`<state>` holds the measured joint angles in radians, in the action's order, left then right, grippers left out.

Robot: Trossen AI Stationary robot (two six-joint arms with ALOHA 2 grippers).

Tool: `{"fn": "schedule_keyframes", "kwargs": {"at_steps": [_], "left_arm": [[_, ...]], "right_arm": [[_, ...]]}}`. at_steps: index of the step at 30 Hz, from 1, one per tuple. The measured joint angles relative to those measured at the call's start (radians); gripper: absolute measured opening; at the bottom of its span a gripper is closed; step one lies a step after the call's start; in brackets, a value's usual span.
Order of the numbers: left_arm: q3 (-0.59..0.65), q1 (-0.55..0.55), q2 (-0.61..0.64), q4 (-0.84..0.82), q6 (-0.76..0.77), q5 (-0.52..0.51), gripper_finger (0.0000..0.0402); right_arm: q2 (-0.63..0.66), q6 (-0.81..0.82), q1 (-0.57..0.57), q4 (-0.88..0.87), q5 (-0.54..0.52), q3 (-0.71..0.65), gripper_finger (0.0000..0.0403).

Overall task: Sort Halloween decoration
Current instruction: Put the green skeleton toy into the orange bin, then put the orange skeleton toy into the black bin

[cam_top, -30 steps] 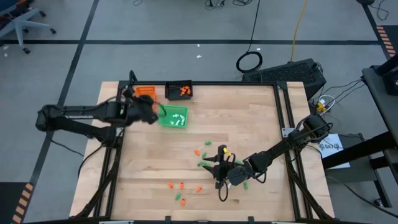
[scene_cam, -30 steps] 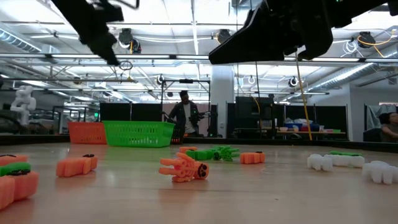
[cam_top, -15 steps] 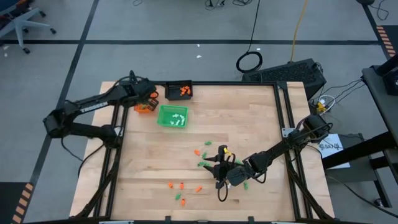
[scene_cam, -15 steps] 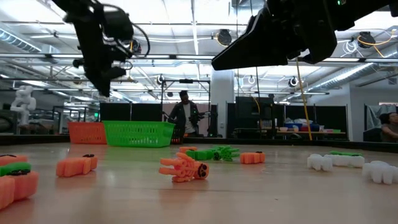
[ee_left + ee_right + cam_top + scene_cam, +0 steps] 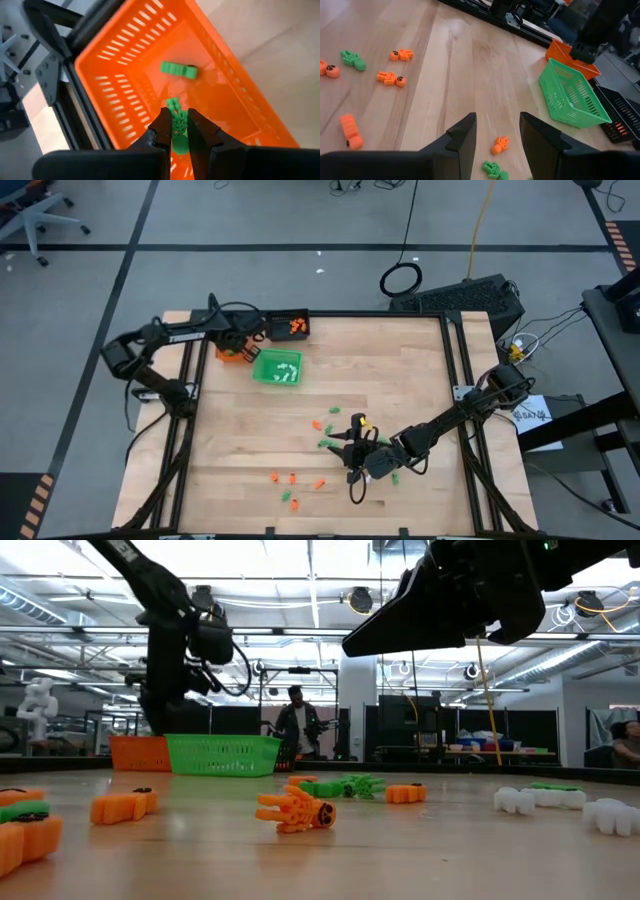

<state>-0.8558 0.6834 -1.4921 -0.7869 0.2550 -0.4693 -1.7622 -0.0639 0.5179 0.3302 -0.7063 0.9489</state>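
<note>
**Green piece gripped over the orange tray**

We see the left gripper (image 5: 174,131) clamped on a tiny green skeleton-like piece (image 5: 176,120) above the orange tray (image 5: 125,75), where another green piece (image 5: 179,70) lies. The right gripper (image 5: 496,131) hangs open over scattered orange and green pieces (image 5: 322,448).

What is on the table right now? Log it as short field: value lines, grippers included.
left gripper: shut on a green piece, held over the orange tray
orange tray contents: one more green piece on its floor
right gripper: open, hovering above the loose pieces near the table's front
green tray: holds white pieces, beside the orange tray
black tray: holds orange pieces, at the far edge
table: wooden, with orange, green and white pieces scattered
</note>
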Motion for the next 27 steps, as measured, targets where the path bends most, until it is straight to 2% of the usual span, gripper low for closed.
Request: {"fn": "schedule_keyframes", "kwargs": {"at_steps": [3, 7, 12, 17, 21, 27], "left_arm": [[0.0, 0.0, -0.028, 0.017, -0.002, -0.048, 0.0051], [0.0, 0.0, -0.036, 0.034, -0.001, -0.103, 0.01], [0.0, -0.003, -0.029, 0.048, -0.001, -0.109, 0.0164], [0.001, -0.033, -0.006, 0.019, 0.045, -0.11, 0.019], [0.001, -0.176, 0.101, -0.08, 0.171, -0.138, 0.0192], [0.001, -0.465, 0.268, -0.061, 0.238, -0.205, 0.0192]], "right_arm": [[0.0, 0.004, -0.001, 0.0, 0.0, 0.0, 0.0137], [0.0, 0.024, 0.0, -0.006, 0.0, 0.0, 0.0137], [0.0, 0.026, -0.005, -0.014, -0.005, 0.0, 0.0137], [0.0, 0.027, -0.02, -0.021, -0.006, 0.0, 0.0137], [0.0, 0.052, -0.021, -0.061, -0.007, 0.0, 0.0137], [0.002, 0.095, -0.029, -0.108, 0.001, 0.0, 0.0137]]}}
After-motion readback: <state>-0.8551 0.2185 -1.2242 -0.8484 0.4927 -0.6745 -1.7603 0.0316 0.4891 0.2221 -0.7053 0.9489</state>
